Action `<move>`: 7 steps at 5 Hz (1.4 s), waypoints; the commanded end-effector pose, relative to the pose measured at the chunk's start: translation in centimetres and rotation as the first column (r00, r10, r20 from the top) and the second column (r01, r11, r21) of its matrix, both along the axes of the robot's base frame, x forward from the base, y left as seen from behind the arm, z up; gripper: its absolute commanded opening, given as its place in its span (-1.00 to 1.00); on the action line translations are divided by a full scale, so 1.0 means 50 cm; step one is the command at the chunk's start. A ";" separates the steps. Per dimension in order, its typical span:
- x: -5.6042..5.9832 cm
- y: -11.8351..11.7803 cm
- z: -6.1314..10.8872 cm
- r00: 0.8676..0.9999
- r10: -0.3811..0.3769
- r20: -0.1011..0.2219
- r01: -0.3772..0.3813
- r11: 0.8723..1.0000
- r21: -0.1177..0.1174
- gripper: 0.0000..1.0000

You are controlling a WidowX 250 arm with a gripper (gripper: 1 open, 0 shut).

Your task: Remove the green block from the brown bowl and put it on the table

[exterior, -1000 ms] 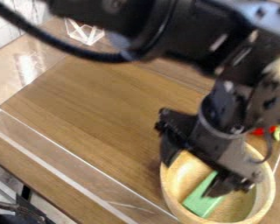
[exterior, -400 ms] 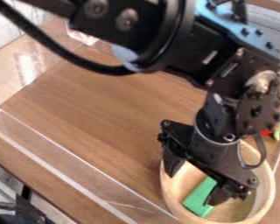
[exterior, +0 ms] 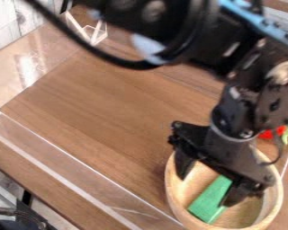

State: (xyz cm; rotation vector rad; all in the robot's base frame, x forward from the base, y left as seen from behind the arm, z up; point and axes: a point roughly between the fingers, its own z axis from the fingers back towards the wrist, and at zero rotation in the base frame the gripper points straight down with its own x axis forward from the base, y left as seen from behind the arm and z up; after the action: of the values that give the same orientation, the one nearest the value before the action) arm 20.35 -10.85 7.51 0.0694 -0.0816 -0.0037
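Note:
The brown bowl (exterior: 183,199) sits at the lower right of the table (exterior: 98,108), cut off by the picture's bottom edge. Inside it the green block (exterior: 211,199) lies tilted against the bowl's inner wall. My black gripper (exterior: 216,176) points down into the bowl, open, with one finger (exterior: 186,165) left of the block and the other on its right. The fingertips sit just above and around the block's upper end; I cannot tell whether they touch it.
A small red toy with a green stem (exterior: 275,134) lies just behind the bowl at the right edge. Clear acrylic walls (exterior: 75,175) line the table's near and left edges. The arm's dark body (exterior: 171,31) fills the upper right of the view.
The gripper has sunk a little into the bowl, staying open. The arm above it has shifted, and the green block lies where it was.

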 end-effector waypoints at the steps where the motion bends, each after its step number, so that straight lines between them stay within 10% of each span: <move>1: 0.013 -0.010 -0.011 1.000 -0.015 0.026 0.016 0.999 -0.036 1.00; 3: 0.013 -0.015 -0.066 0.996 -0.086 0.023 0.087 0.995 -0.051 1.00; 4: 0.034 -0.045 -0.063 0.998 -0.055 0.031 0.057 0.997 -0.051 -1.00; 7: 0.048 0.012 0.123 0.996 -0.089 0.005 0.088 0.991 0.101 -1.00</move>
State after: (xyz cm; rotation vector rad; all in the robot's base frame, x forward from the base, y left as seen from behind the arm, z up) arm 22.25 -10.13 12.27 0.1871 -0.0458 -0.0977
